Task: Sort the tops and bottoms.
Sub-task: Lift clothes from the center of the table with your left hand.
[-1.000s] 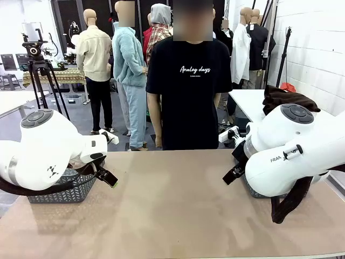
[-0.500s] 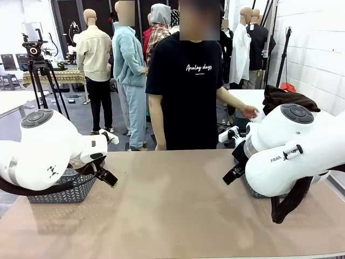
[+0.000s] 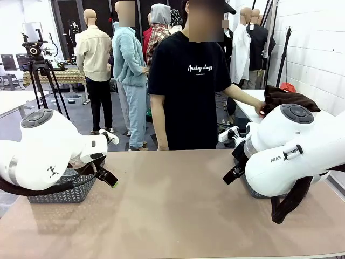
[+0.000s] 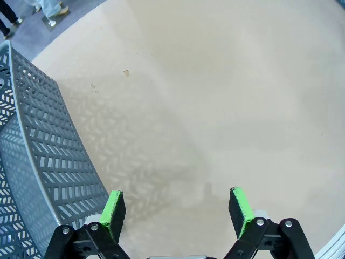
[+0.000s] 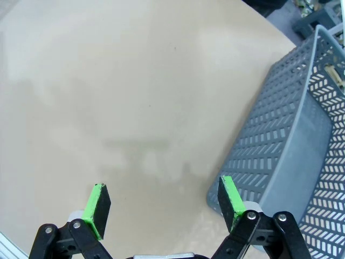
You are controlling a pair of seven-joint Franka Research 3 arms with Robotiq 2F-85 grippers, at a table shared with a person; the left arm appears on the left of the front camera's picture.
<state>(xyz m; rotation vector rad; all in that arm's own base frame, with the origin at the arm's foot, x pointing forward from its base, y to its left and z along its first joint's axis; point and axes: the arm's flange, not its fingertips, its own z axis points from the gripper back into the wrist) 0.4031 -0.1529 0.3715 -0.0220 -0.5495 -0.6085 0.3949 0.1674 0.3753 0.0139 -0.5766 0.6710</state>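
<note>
A dark brown garment (image 3: 287,98) lies heaped on a white side table (image 3: 248,100) at the back right, behind my right arm. The hand (image 3: 261,108) of the person in the black T-shirt rests against its left edge. My left gripper (image 3: 109,179) hangs open above the bare tabletop beside the left basket; in the left wrist view its green pads (image 4: 114,212) stand wide apart with nothing between them, the left gripper (image 4: 177,210) over plain table. My right gripper (image 3: 230,174) is also open over the table, and the right gripper (image 5: 163,199) holds nothing.
A grey lattice basket (image 3: 63,190) stands at the table's left edge, its wall (image 4: 48,162) close to my left fingers. A second grey basket (image 5: 291,145) sits by my right gripper, mostly hidden behind the right arm in the front view. The tan table (image 3: 172,210) stretches between the arms.
The person has leaned to the right and stretched an arm out to the dark brown garment on the side table. Both arms and grippers have stayed still.
</note>
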